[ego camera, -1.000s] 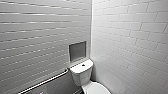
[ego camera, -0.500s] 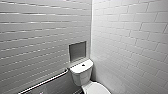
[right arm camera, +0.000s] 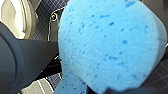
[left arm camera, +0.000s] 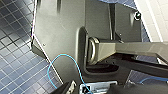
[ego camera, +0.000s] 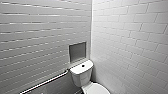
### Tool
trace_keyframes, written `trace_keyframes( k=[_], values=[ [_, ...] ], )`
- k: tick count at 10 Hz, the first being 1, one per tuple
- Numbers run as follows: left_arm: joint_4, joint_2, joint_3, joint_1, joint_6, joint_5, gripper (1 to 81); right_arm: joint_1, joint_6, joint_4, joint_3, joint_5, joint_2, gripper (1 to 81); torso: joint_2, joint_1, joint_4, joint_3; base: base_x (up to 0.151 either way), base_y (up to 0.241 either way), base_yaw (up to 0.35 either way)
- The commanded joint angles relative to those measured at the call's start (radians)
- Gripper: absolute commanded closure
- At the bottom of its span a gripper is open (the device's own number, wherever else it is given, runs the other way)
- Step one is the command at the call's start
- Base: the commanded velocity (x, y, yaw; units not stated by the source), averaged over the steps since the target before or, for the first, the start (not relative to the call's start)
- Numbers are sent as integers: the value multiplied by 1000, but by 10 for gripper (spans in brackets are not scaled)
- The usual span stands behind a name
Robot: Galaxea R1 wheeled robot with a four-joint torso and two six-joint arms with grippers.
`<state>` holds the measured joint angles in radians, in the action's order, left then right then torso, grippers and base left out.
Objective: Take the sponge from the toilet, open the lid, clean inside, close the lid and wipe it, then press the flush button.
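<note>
Tiled corner: we face toilet (ego camera: pixel 81 75), flush button (ego camera: pixel 83 66) dark on tank top. Right gripper (right arm camera: pixel 112 88) clamps sponge (right arm camera: pixel 110 45), lifted clear of blue floor tiles (left arm camera: pixel 15 65), ready for cleaning, we judge. Left gripper is open.

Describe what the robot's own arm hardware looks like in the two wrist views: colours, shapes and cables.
In the left wrist view, a wide dark grey plate with a round fitting at one corner, a grey squared jointed bar beside it, and a thin light-blue cable looping across. In the right wrist view, a smooth, rounded dark casing.
</note>
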<state>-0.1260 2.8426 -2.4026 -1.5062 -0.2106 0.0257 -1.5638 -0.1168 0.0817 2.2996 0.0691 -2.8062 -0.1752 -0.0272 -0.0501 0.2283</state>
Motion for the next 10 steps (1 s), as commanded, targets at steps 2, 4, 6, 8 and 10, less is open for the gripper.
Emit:
trace_keyframes(
  k=[2, 4, 6, 8, 10],
  values=[
    [11, -11, 14, 47, 2, 36, 10, 40, -1, -14, -17, -49, 14, 811, 0, 0, 0, 0, 87, 0, 0],
    [11, -12, 14, 47, 0, 36, 10, 40, -3, -17, -19, -31, 23, 811, 1, 0, 0, 0, 94, 0, 0],
    [11, -12, 14, 47, 0, 36, 10, 37, -3, -17, -36, -20, 40, 811, 1, -1, 0, 0, 97, 0, 0],
    [11, -9, 14, 47, 0, 34, 10, 40, -3, -17, -40, -20, 58, 811, 1, -1, 0, 0, 98, 0, 0],
    [11, -11, 14, 45, 0, 36, 10, 37, -6, -29, -109, 9, 136, 811, 1, -1, 0, 0, 98, 0, 0]
  ],
)
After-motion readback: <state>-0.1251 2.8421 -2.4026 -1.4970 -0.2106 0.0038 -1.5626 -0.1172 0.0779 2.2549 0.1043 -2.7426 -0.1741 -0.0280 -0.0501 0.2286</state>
